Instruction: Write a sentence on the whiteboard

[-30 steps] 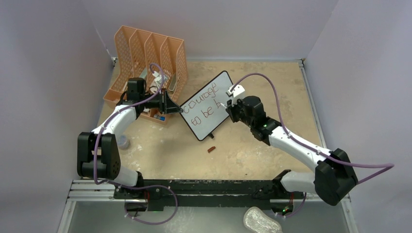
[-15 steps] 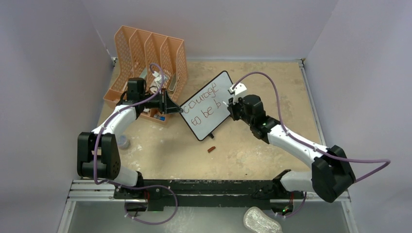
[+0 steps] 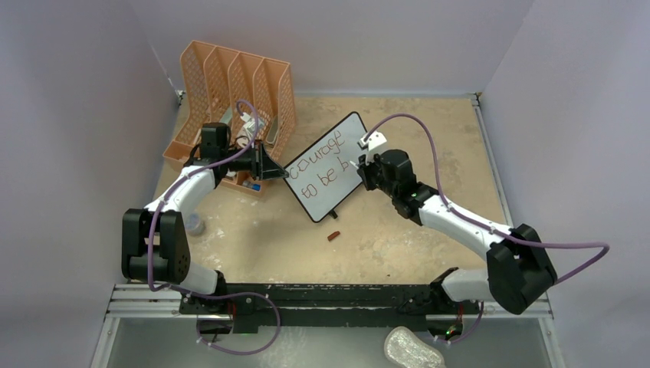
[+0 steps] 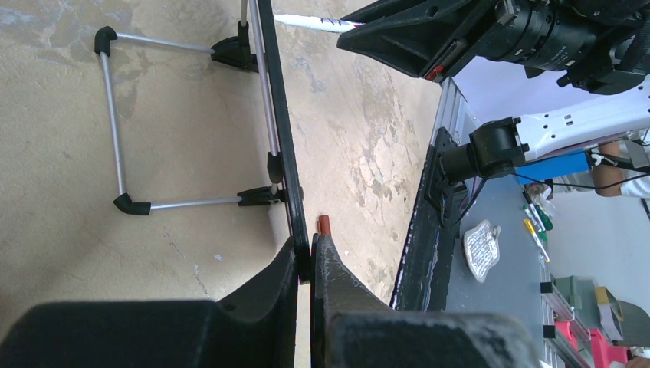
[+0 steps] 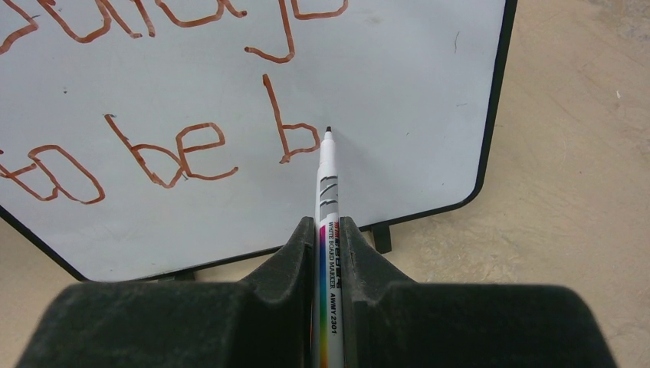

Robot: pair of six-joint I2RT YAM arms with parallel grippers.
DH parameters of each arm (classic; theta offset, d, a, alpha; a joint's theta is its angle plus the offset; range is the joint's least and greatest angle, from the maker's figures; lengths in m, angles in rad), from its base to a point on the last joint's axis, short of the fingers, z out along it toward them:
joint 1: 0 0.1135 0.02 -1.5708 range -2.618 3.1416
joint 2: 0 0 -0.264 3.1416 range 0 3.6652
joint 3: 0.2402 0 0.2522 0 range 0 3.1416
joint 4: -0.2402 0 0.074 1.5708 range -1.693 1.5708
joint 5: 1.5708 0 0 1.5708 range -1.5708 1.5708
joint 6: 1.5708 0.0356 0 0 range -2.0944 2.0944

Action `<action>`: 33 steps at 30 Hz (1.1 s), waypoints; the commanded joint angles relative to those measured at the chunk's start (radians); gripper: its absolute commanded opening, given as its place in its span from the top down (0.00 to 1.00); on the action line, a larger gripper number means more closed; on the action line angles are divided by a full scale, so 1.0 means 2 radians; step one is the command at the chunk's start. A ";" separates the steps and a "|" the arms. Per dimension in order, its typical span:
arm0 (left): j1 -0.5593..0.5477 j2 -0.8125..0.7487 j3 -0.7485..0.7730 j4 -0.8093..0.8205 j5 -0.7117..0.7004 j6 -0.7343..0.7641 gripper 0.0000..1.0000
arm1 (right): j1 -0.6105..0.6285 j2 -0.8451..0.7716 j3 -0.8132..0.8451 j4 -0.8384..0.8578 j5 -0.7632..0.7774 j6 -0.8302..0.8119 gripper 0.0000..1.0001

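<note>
Right gripper (image 5: 328, 227) tight around marker (image 5: 327, 165), tip at whiteboard (image 5: 418, 92)

White on the whiteboard (image 5: 414, 92), with a thin black frame. Rust-red for the sentence (image 3: 322, 162). White along the marker (image 5: 328, 199), with a rainbow stripe, black print and a black tip. Orange, holed in a grid, on the organizer (image 3: 230, 77). Mottled beige over the table (image 3: 398, 245). Matte black on the left gripper (image 4: 304, 264) and right gripper (image 5: 328, 230); purple on the cables (image 3: 402, 116). Reddish brown on the cap (image 3: 333, 236).
</note>
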 commanded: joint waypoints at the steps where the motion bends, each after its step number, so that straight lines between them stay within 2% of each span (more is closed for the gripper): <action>1: -0.002 0.012 0.004 -0.011 -0.019 0.026 1.00 | -0.003 0.001 0.022 0.029 -0.004 0.004 1.00; 33: -0.002 0.012 0.004 -0.010 -0.019 0.026 1.00 | -0.004 0.015 0.029 0.029 -0.020 0.003 1.00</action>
